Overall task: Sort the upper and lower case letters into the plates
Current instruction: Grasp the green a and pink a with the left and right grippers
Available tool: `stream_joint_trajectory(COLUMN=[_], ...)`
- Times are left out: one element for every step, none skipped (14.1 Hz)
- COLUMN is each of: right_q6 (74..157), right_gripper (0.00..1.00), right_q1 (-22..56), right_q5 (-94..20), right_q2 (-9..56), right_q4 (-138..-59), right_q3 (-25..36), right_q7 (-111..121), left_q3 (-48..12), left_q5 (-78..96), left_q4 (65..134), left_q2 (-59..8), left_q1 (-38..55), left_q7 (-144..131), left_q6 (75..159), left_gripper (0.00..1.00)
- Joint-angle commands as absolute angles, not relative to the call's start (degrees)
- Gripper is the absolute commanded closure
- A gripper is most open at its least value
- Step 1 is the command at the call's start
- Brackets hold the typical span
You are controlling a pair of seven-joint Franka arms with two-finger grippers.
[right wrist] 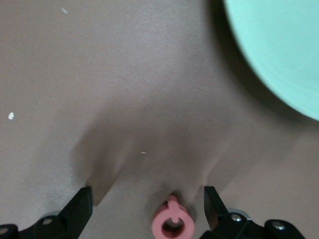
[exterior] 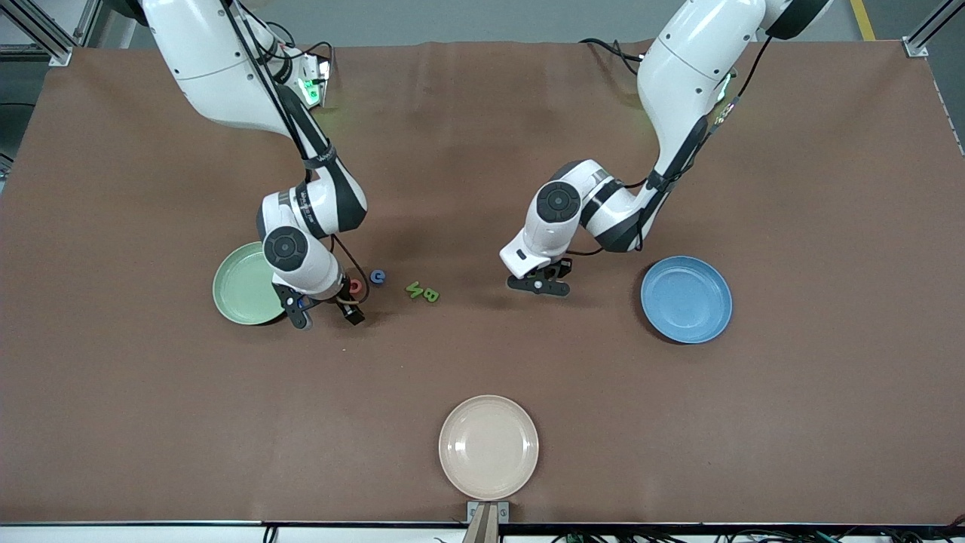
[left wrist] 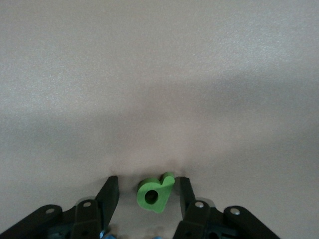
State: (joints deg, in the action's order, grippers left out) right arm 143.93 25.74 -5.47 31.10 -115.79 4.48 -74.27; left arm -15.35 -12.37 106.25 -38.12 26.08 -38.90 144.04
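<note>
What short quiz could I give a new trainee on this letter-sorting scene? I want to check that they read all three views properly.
1. True or false: the cream plate holds several letters.
2. Multiple choice: the toy letter between the fingers of the left claw is A) red, B) green, C) blue.
3. Short answer: which plate lies closest to the right claw?

Key
1. False: it holds nothing.
2. B.
3. The mint plate.
</note>
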Motion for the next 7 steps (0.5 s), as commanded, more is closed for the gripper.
stream_joint_trajectory(right_q6=[144.23, 144.32, 144.40, 144.58, 144.75, 144.93, 145.11], right_gripper=[0.05, 0.09, 0.14, 0.20, 0.26, 0.28, 0.28], right_q1=[26.01, 26.19, 26.28, 26.37, 26.45, 26.63, 27.33], right_q5=[-5.71, -5.80, -5.80, -5.71, -5.80, -5.80, -5.80], right_q2=[25.58, 25.32, 25.31, 25.31, 25.40, 25.49, 25.66], right_q4=[-121.46, -121.99, -122.08, -122.08, -122.17, -122.17, -122.17], right_q3=[4.39, 4.39, 4.39, 4.31, 4.31, 4.22, 4.31], right_q7=[-74.53, -74.53, -74.53, -74.62, -74.62, -74.62, -74.62], left_q3=[-15.56, -15.64, -15.64, -15.64, -15.64, -15.64, -15.64], left_q5=[-13.62, -13.62, -13.54, -13.62, -13.54, -13.54, -13.54], left_q4=[106.26, 106.17, 106.17, 106.17, 106.08, 106.08, 106.08], left_q2=[-38.23, -38.23, -38.23, -38.23, -38.23, -38.32, -38.32], left_q1=[26.02, 26.02, 26.02, 26.02, 26.02, 26.02, 26.02], left_q7=[-39.38, -39.38, -39.37, -39.37, -39.37, -39.37, -39.46], left_q6=[142.30, 142.03, 141.94, 141.94, 141.94, 141.94, 141.94], left_gripper=[0.50, 0.52, 0.55, 0.59, 0.63, 0.65, 0.68])
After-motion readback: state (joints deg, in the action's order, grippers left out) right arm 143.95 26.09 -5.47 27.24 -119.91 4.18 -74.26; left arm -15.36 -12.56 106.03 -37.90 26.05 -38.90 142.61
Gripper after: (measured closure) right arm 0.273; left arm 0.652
